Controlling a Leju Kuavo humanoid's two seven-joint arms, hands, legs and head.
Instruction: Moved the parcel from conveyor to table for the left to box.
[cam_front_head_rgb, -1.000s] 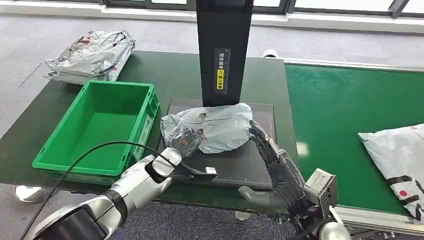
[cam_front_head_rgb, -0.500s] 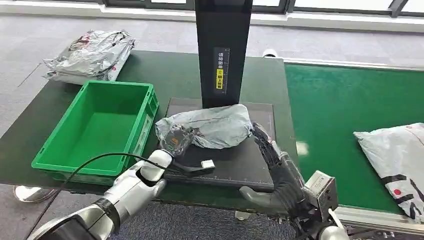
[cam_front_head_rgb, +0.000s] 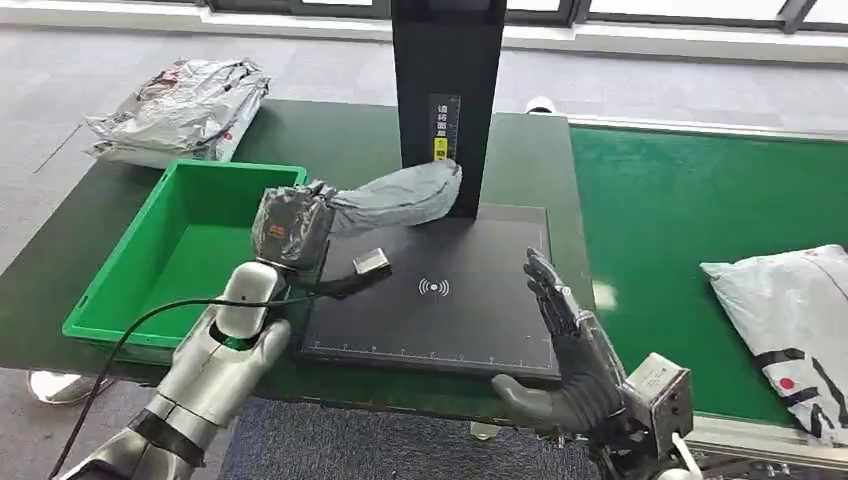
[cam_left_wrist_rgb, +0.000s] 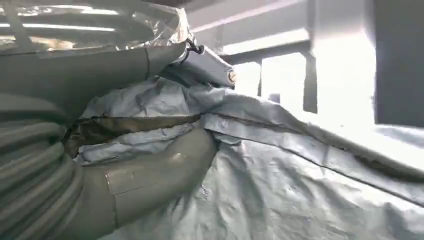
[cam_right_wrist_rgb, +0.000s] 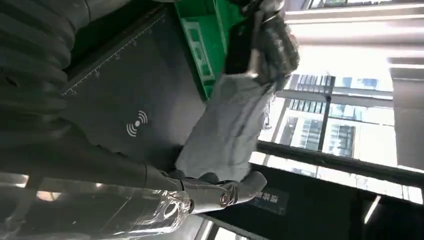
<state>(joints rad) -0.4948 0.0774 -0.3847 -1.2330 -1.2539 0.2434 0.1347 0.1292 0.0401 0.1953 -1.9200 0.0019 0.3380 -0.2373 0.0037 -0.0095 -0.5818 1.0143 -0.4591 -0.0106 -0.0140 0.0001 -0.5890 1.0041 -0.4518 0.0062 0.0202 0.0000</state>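
Head view: left hand (cam_front_head_rgb: 288, 228) clutching grey parcel (cam_front_head_rgb: 400, 196) beside black post (cam_front_head_rgb: 444, 100), right hand (cam_front_head_rgb: 570, 345) spread.

The left hand (cam_left_wrist_rgb: 115, 165) grips the parcel (cam_left_wrist_rgb: 280, 185), a grey-blue plastic mailer bag, crumpled and creased. The thick grey thumb (cam_left_wrist_rgb: 160, 172) presses across a bunched fold of the bag, and the ribbed grey cover (cam_left_wrist_rgb: 30, 170) of the hand sits close behind it. A finger (cam_left_wrist_rgb: 212, 65) reaches over the bag's other side, so the gathered plastic is clamped between it and the thumb. The rest of the bag spreads away from the hand in wide, wrinkled sheets. Beyond it stand bright windows (cam_left_wrist_rgb: 280, 75) with dark frames, washed out by glare, and a dark upright panel (cam_left_wrist_rgb: 400, 60) beside them.
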